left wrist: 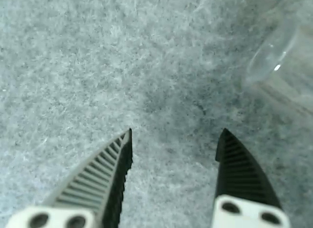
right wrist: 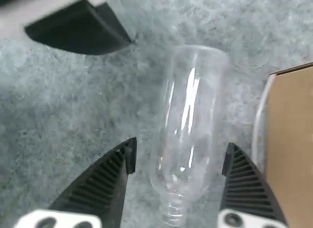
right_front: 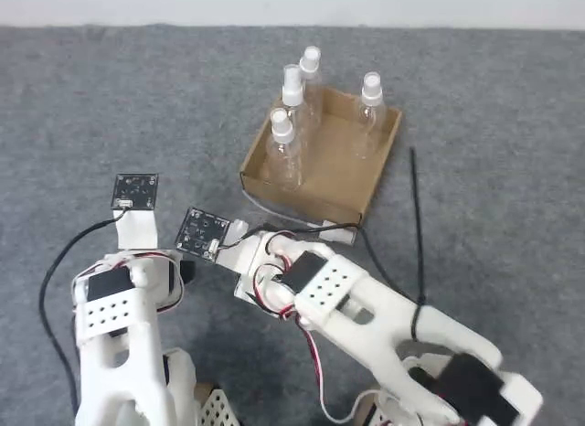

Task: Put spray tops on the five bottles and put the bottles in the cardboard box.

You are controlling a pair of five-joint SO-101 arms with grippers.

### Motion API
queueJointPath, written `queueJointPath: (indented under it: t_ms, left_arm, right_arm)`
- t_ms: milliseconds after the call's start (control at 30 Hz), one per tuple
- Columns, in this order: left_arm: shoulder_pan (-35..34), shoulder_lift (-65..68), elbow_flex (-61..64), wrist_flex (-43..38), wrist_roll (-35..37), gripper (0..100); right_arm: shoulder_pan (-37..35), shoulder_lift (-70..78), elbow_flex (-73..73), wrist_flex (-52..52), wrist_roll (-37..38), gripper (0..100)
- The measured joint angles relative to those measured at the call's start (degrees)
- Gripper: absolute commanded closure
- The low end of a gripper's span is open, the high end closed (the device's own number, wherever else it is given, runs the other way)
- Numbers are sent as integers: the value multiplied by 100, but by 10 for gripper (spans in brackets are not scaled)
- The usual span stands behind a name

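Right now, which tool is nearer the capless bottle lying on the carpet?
Right. The right tool sits with open fingers either side of the bottle; the left tool is open over carpet, the bottle off to one side.

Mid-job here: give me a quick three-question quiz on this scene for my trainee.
1. How many bottles wear spray tops in the high view?
2. True or false: the right gripper is shut on the topless bottle.
3. The left gripper hangs over: A) the box; B) bare carpet; C) a loose cap.

Key: 1) Four. 2) False: it is open, with a finger on each side of the bottle. 3) B.
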Motion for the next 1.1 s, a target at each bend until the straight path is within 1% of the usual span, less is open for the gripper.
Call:
queueJointPath:
  t_ms: [467,500,633,700,833,1100]
  left_arm:
    - [-9,0,0,0,0,743]
    - [-9,0,0,0,0,743]
    - [-9,0,0,0,0,743]
    - [-9,0,0,0,0,743]
    - [-9,0,0,0,0,743]
    - [-9,0,0,0,0,743]
  right_arm:
    - [193,642,0,0,9,774]
    - [193,642,0,0,18,786]
    - [193,642,0,62,9,883]
    - [220,633,0,88,18,913]
    - [220,510,-62,404,9,918]
    - [360,-369,-70,1222,9,918]
